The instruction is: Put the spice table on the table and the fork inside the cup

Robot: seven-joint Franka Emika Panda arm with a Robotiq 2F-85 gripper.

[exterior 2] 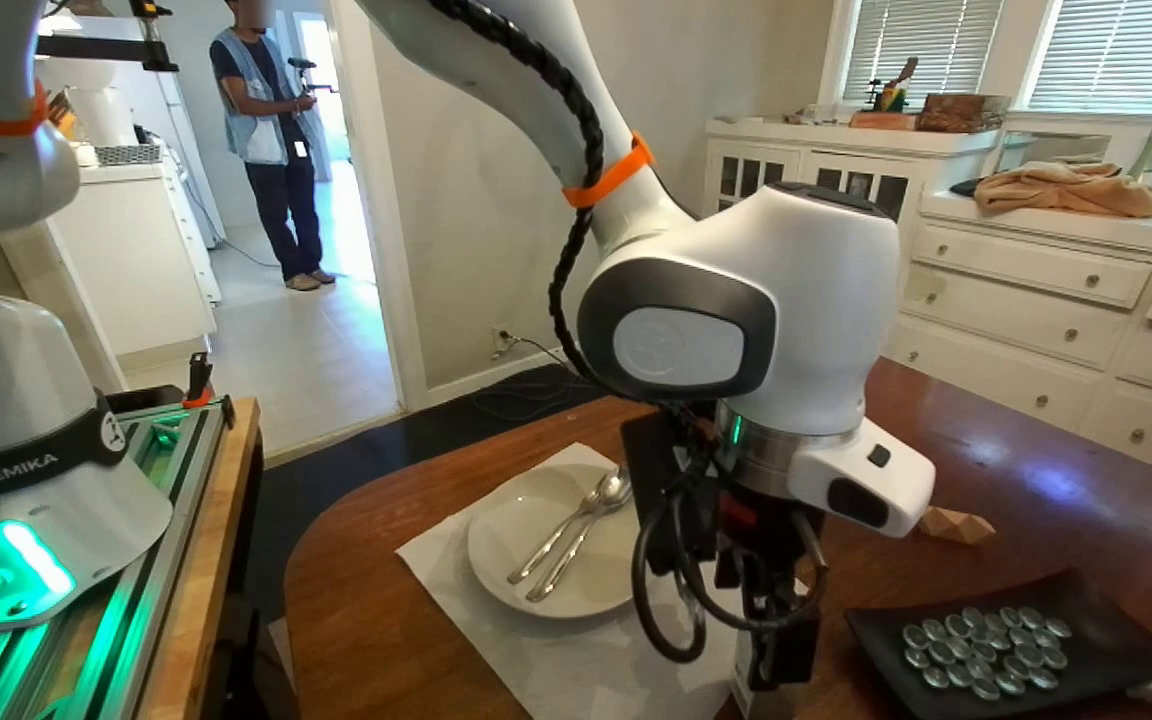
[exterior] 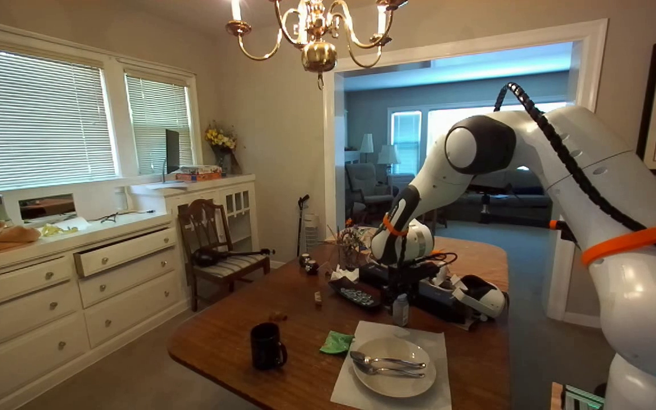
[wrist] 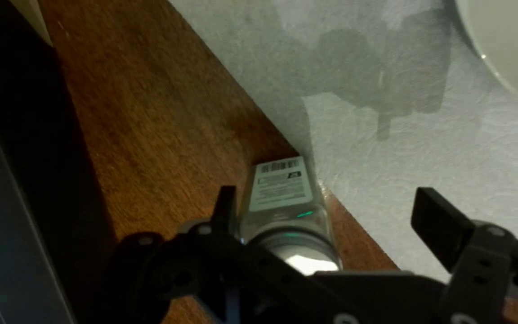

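— What's nearest on the tabletop (exterior: 220, 344), seen in an exterior view?
— A white plate (exterior: 392, 388) on a paper mat (exterior: 374, 332), with the fork (exterior 2: 553, 538) lying across it beside a spoon (exterior 2: 576, 539).
— And the cup (exterior: 265, 345)?
— Black, upright, apart from the plate. A small green thing (exterior: 337, 343) lies between them, by the mat's edge.
— Next one out?
— The bottle (wrist: 286, 202), upright on the tabletop at the mat's far edge.
— Where's the hand (wrist: 331, 211)?
— Right down at it. In the wrist view the fingers (wrist: 441, 229) are spread wide, unclenched, with the bottle between them. There's a clear gap on one side; whether the nearer finger touches it, I can't tell.
— And past that?
— A black dish (exterior 2: 1116, 655) of clear glass stones (exterior 2: 980, 651), then a wooden chair (exterior: 228, 270), and farther still, a lamp (exterior: 388, 154).
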